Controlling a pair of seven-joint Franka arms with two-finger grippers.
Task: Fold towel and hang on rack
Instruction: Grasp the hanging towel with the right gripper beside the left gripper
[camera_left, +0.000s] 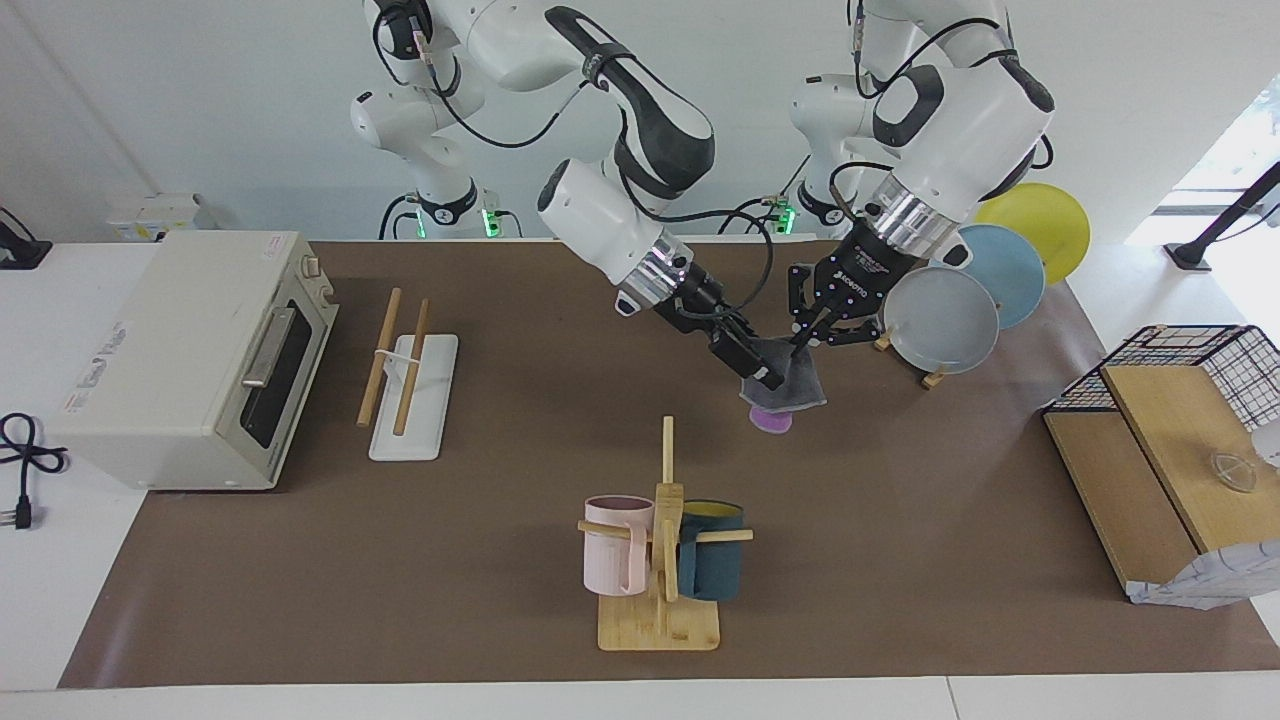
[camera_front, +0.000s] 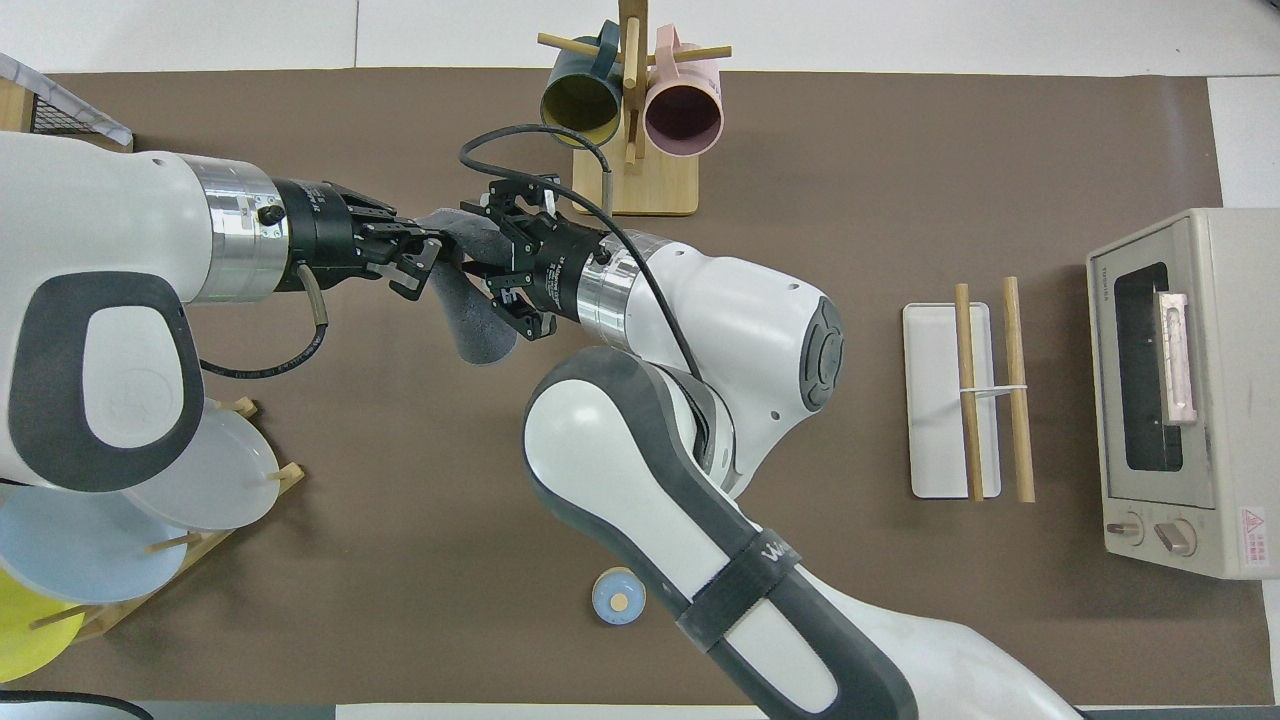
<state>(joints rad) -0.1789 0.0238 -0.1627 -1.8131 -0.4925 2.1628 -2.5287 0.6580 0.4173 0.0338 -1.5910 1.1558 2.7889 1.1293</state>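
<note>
Towel (camera_left: 786, 382) is held up in the air over the brown mat (camera_left: 500, 600), roughly mid-table, over a spot nearer the robots than the mug tree (camera_left: 661, 560). Dark grey face is shown outward; a purple part hangs out at the bottom edge.

Left gripper (camera_left: 802, 341) is clamped on the towel's upper corner, fingertips pinched together on the cloth. Left arm is angled down, just in front of the plate stand (camera_left: 938, 377) with its grey, blue and yellow plates.

Right gripper (camera_left: 766, 378) is placed at the towel's edge on the right arm's side, fingers touching the cloth. Whether the cloth is actually gripped cannot be told; the jaws are seen part-way closed around the fabric in the overhead view (camera_front: 487, 262).

Rack (camera_left: 405, 385) is seen empty of cloth, standing toward the right arm's end of the table, just beside the toaster oven (camera_left: 190, 355), well apart from the towel. Both light-wood rods are parallel over the white base.

Small blue round item (camera_front: 617, 596) lies on the mat close to the robots' edge. Wire basket with wooden boards (camera_left: 1180, 420) sits at the left arm's end.
</note>
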